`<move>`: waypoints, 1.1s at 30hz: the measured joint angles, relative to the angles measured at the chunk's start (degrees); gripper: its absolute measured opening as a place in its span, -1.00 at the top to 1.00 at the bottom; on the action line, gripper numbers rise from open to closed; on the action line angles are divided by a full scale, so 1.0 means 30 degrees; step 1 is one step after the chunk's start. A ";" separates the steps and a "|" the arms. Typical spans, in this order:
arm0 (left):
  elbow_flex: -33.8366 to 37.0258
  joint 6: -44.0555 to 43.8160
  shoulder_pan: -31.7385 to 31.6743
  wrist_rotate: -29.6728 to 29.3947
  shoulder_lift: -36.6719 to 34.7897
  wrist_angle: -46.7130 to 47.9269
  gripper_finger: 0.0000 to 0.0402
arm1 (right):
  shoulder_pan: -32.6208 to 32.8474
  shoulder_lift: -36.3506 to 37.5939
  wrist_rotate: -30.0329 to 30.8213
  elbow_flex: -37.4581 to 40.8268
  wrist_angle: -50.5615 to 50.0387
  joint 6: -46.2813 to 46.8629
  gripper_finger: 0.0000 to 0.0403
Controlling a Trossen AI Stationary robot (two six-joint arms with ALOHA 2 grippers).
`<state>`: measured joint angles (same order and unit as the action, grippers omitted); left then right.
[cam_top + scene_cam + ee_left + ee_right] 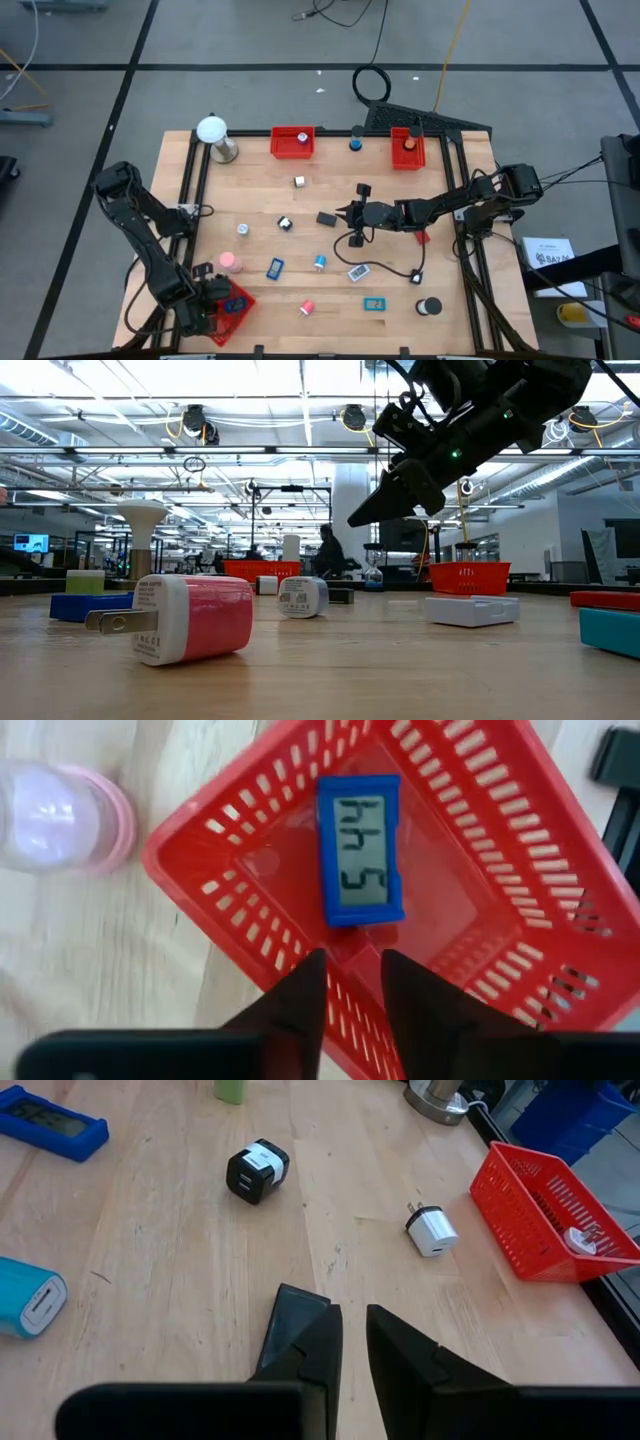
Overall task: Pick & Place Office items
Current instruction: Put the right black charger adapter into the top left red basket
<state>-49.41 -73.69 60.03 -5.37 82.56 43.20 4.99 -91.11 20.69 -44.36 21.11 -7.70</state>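
Note:
My left gripper (213, 303) hovers over a red mesh basket (238, 305) at the table's near left corner. Its fingers (300, 1005) stand a small gap apart and hold nothing. A blue digital clock (358, 850) lies flat on the basket's floor. My right gripper (349, 214) hangs above the table's middle, clear of the top (375, 510), with only a narrow slit between its fingers (395, 1345), empty. A black flat piece (326, 218) lies on the table just left of it. Small office items lie scattered: a black-and-white cube (257, 1170), a white plug (431, 1230), a pink-and-white plug (190, 618).
Two red trays (293, 142) (407, 148) and a white ball on a silver stand (213, 136) stand along the far edge. A pink-capped sand timer stands beside the basket. A black cable (395, 270), a teal piece (373, 304) and a black roll (430, 307) lie near right.

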 joint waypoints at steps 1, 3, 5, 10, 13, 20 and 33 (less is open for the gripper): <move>0.0000 0.0001 0.0000 0.0002 0.0000 -0.0007 0.60 | 0.0000 0.0000 0.0000 0.0000 -0.0006 -0.0046 0.78; 0.0000 -0.0010 -0.0004 0.0185 0.0000 -0.0011 0.66 | 0.0000 0.0000 -0.0001 0.0000 -0.0060 -0.0142 0.78; 0.0000 -0.0028 -0.0023 0.0360 0.0000 0.0015 0.70 | 0.0000 0.0000 -0.0007 0.0000 -0.0135 -0.0169 0.78; 0.0000 0.0151 -0.0564 0.0938 0.0000 0.0066 0.74 | 0.0000 0.0000 -0.0007 0.0000 -0.0142 -0.0175 0.78; 0.0000 0.0741 -0.0992 0.1539 0.0000 0.0044 0.75 | 0.0000 0.0000 -0.0007 0.0000 -0.0142 -0.0212 0.78; -0.0328 0.2629 -0.1983 0.1272 0.0015 0.0058 0.75 | 0.0000 0.0000 -0.0021 0.0000 -0.0398 -0.0241 0.78; 0.0391 1.5037 -0.7747 -0.2506 -0.0798 -0.8356 0.75 | -0.0007 0.0000 -0.0943 0.0000 -0.0408 -0.0214 0.93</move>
<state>-48.24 -28.58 36.79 -12.89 80.17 18.13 4.97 -91.11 17.86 -44.36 19.89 -8.35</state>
